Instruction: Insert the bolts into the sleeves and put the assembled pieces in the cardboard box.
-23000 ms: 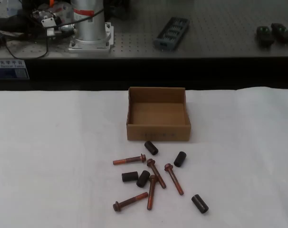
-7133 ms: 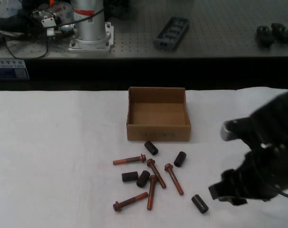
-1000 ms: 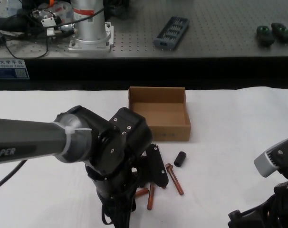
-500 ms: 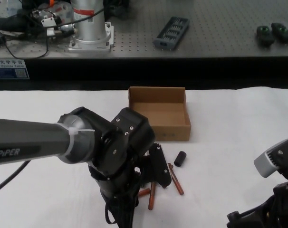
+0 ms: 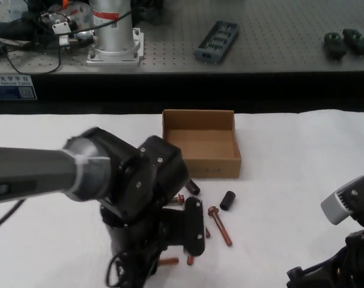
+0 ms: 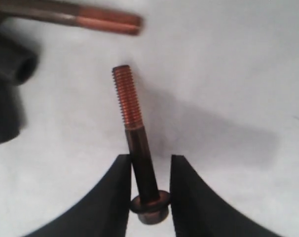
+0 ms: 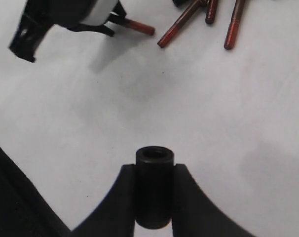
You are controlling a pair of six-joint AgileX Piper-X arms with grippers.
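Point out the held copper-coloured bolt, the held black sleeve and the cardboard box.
Copper-coloured bolt [image 6: 137, 143]: left wrist view, mid shank.
Black sleeve [image 7: 155, 190]: right wrist view, side wall.
Cardboard box [image 5: 215, 167]: high view, front wall.

White-covered bench [image 5: 44, 144], behind it a perforated grey table [image 5: 278, 36], perhaps metal.
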